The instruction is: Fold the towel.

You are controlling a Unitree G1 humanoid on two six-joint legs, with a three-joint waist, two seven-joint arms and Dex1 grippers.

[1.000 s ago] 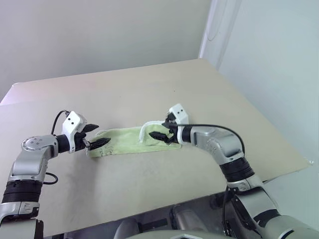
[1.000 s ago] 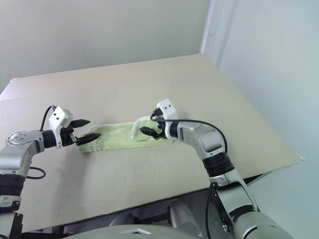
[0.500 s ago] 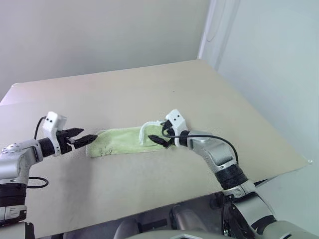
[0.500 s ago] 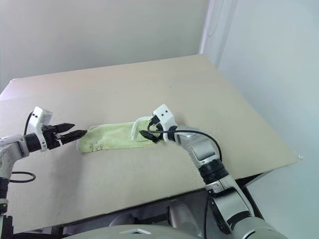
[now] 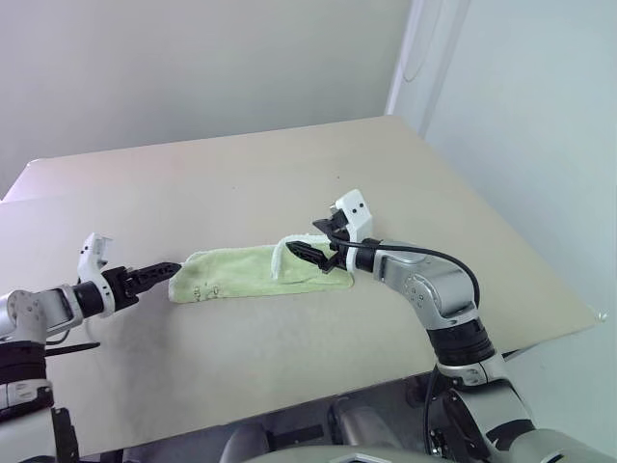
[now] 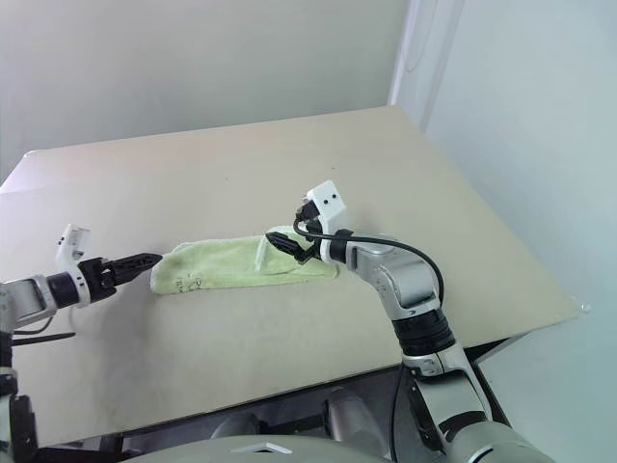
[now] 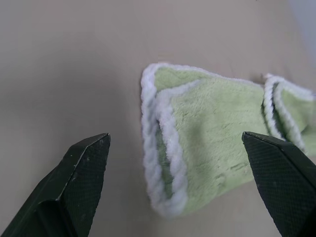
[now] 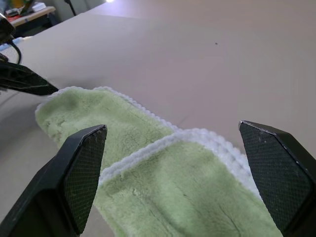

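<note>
The pale green towel (image 5: 253, 273) lies on the table as a long folded strip with white stitched edges, its right part doubled over. My left gripper (image 5: 160, 271) is open and empty just off the strip's left end (image 7: 165, 163), its two fingers (image 7: 81, 182) standing wide on either side of that end without touching it. Above the doubled right end hovers my right gripper (image 5: 311, 249), open and empty. In the right wrist view the cloth (image 8: 163, 182) lies below and between the spread fingers (image 8: 84, 168).
The beige table (image 5: 289, 174) has bare room behind and in front of the towel. Its front edge runs close below the arms, and its right corner (image 5: 600, 313) lies far right. A pale wall stands behind.
My left gripper has drawn back leftward off the towel's left end and rolled at the wrist. The right gripper has lifted a little above the right end. The towel lies still.
</note>
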